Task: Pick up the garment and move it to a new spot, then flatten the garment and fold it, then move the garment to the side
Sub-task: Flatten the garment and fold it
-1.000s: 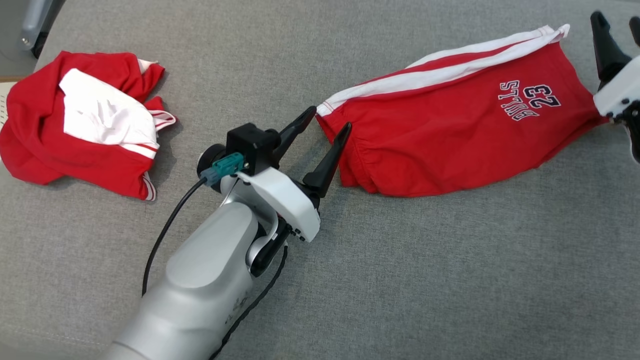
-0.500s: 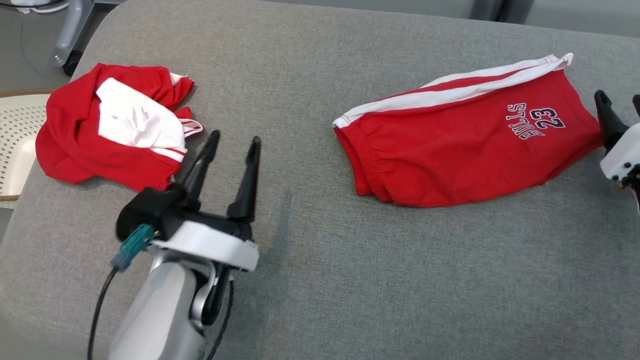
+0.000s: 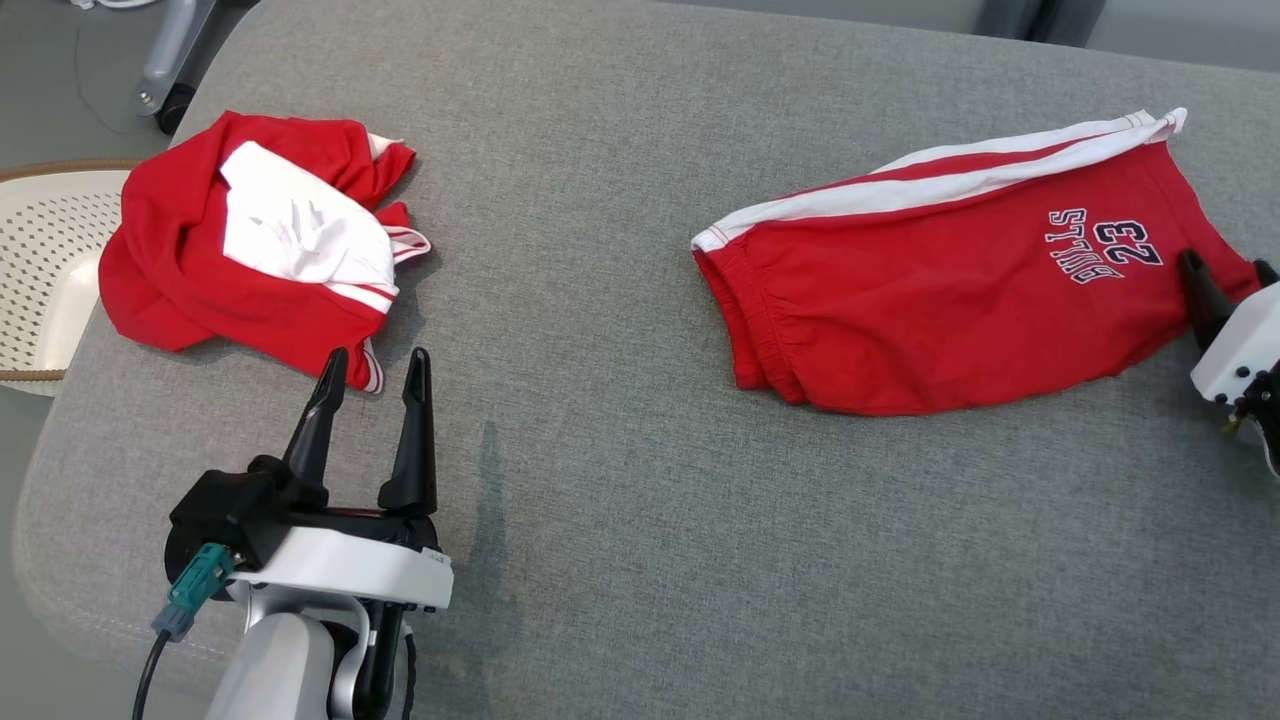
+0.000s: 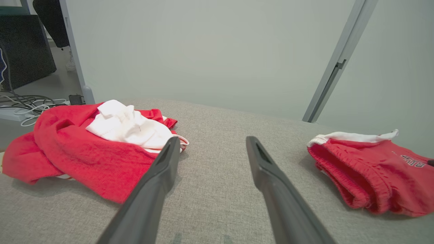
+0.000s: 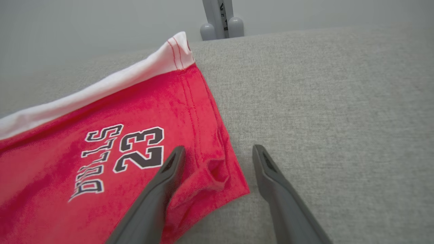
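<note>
Red shorts [image 3: 960, 300], one; crumpled garment [image 3: 190, 270], one; left gripper [image 3: 378, 355], right gripper [image 3: 1227, 263].

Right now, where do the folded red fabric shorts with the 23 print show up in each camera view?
Head view: folded red shorts lie right of centre on the grey cushion.
Left wrist view: shorts at the right edge.
Right wrist view: shorts across the lower left.
Shared landmark: their white side stripe.
</note>
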Robot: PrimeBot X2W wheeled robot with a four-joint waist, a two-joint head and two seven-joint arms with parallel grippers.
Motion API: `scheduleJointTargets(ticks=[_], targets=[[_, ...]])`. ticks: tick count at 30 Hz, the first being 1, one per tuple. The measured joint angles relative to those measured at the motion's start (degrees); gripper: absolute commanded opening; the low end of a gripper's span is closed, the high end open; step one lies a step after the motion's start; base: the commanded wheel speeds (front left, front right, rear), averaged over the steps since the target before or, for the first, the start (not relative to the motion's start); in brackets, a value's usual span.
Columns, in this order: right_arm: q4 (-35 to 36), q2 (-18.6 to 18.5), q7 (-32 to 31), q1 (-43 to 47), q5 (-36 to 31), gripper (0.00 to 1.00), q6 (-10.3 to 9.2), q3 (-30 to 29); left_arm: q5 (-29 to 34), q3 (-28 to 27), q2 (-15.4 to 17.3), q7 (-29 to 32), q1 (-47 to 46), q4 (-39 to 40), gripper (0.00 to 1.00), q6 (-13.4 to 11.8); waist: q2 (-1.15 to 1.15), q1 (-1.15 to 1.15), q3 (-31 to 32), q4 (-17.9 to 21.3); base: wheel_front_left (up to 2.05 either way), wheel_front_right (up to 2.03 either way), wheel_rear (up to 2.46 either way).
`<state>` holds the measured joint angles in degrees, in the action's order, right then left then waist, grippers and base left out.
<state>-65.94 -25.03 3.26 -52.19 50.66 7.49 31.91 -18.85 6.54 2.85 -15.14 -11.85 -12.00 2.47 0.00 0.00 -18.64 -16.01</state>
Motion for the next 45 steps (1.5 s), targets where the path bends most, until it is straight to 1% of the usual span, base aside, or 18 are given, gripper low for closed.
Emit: scheduleJointTargets(ticks=[1,2,3,4,7,10,18,20,25,26,31,36,39,45], targets=[[-0.46,0.07,-0.75,0.01,0.29,1.00,0.00,0.11,-0.29,0.07,0.00,0.00,0.00,0.11,1.00,-0.01,0.00,0.00,-0.01,-0.08,0.00,0.00,0.00],[-1.36,0.34,-1.74,0.09,0.99,0.41,0.00,0.11,-0.46,0.34,0.00,0.01,0.02,0.13,1.00,-0.08,0.00,0.00,-0.06,-0.23,0.00,0.00,0.00],[-1.56,0.34,-1.75,0.08,1.29,0.15,0.00,0.11,-0.48,0.49,0.00,0.00,0.01,0.14,1.00,-0.26,0.00,0.00,-0.10,-0.31,0.00,0.00,0.00],[-1.76,0.32,-1.89,0.07,1.43,0.00,0.00,0.09,-0.54,0.67,-0.01,0.00,0.01,0.16,1.00,-0.33,0.00,0.00,-0.15,-0.37,0.00,0.00,0.00],[-1.86,0.83,-2.13,0.02,2.29,0.00,0.01,0.11,-0.54,1.01,-0.03,0.00,-0.10,0.35,1.00,-0.47,0.00,0.00,-0.21,-0.30,0.00,0.00,0.00],[-1.34,1.41,-0.96,0.13,3.25,0.00,0.01,0.01,-0.54,0.93,-0.03,0.01,-0.12,0.41,1.00,-0.53,0.00,0.00,0.04,0.24,0.00,0.00,0.00],[3.56,1.71,2.88,4.78,6.69,0.00,0.01,0.18,-0.69,-0.29,-0.05,0.01,1.06,-0.44,1.00,-0.25,0.00,0.00,2.69,2.75,0.00,0.00,0.00],[6.31,0.80,4.15,8.33,8.89,0.00,0.01,0.22,-0.41,-0.80,-0.04,0.01,2.18,-0.70,1.00,0.04,0.00,0.00,4.33,4.23,0.00,0.00,0.00],[9.69,-1.76,6.06,14.88,12.46,0.00,0.01,-0.12,0.38,-2.09,-0.07,0.00,3.92,-0.71,1.00,0.51,0.00,0.00,6.84,7.09,0.00,0.00,0.00],[9.69,-1.76,6.06,14.88,12.46,0.00,0.01,-0.12,0.38,-2.09,-0.07,0.00,3.92,-0.71,1.00,0.51,0.00,0.00,6.84,7.09,0.00,0.00,0.00],[11.05,-5.34,7.64,20.17,14.37,0.00,0.01,-0.62,0.83,-3.43,-0.05,0.00,4.94,-0.52,1.00,1.02,0.00,0.00,8.81,9.64,0.00,0.00,0.00],[11.02,-7.87,8.93,22.29,15.78,0.00,0.01,-2.09,1.05,-4.02,-0.07,0.00,5.76,-0.45,1.00,1.27,0.00,0.00,10.07,11.19,0.00,0.00,0.00],[11.26,-8.11,9.16,22.39,15.96,0.00,0.01,-2.10,1.03,-4.10,-0.07,0.01,5.81,-0.13,1.00,1.26,0.00,0.00,10.44,11.79,0.00,0.00,0.00],[15.91,-6.39,10.93,22.16,13.88,0.00,0.00,-1.00,0.67,-4.35,-0.07,0.01,7.03,-0.08,1.00,1.24,0.00,0.00,12.01,12.70,0.00,0.00,0.00]])
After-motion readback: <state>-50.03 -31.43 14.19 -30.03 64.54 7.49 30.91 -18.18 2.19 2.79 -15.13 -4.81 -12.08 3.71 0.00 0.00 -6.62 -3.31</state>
